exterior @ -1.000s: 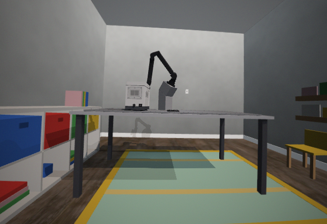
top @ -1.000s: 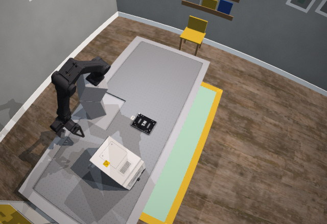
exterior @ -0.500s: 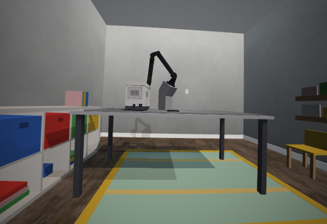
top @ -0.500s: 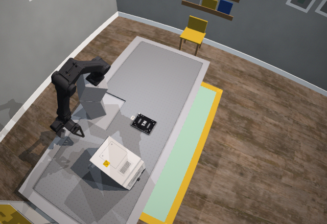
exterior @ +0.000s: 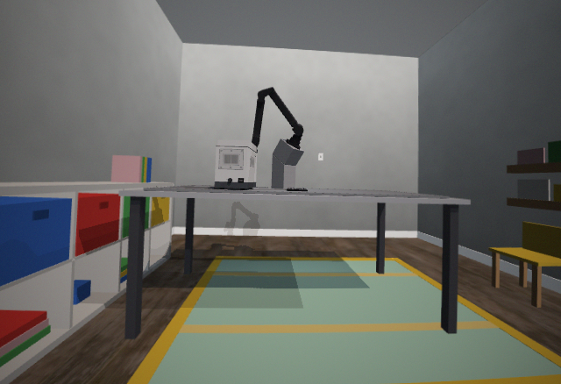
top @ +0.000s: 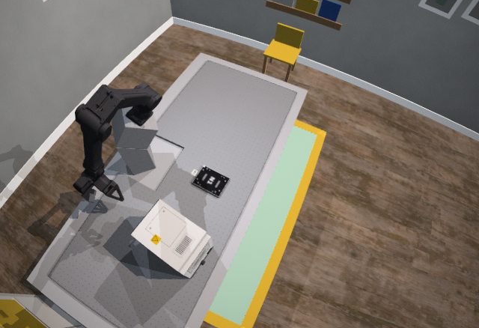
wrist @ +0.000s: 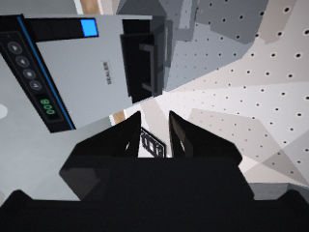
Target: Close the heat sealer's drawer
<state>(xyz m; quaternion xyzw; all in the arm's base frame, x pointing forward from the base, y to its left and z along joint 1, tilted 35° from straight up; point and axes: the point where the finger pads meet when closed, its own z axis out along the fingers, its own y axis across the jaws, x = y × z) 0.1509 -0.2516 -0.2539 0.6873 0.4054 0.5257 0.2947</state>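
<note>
On the tabletop (top: 232, 99) (exterior: 362, 193), the heat sealer (top: 170, 235) (exterior: 235, 162) (wrist: 84, 72) stands upright, its front turned toward the robot arm (top: 93, 138) (exterior: 259, 119). The drawer (wrist: 137, 68), a dark front with a handle (wrist: 150, 69), looks fully home in its opening, though the wrist view catches it from a slant. The light (wrist: 89, 28) glows blue, so the push appears done and the cycle finished with the sheet sealed.

The end effector (top: 120, 197) (wrist: 154, 115) hangs near the sealer, well apart from the handle, its fingers partly spread with nothing between them. A black board (top: 210, 180) (exterior: 295, 189) (wrist: 154, 142) lies flat beside the sealer, seen past the fingertips in the wrist view.

Little seems left beyond keeping clear. The seal sheet, plate and sealing frame are out of sight inside, so their centring cannot be checked, but the sealer has not slid from its starting spot. Bumping the loose sealer now would be the main risk.
</note>
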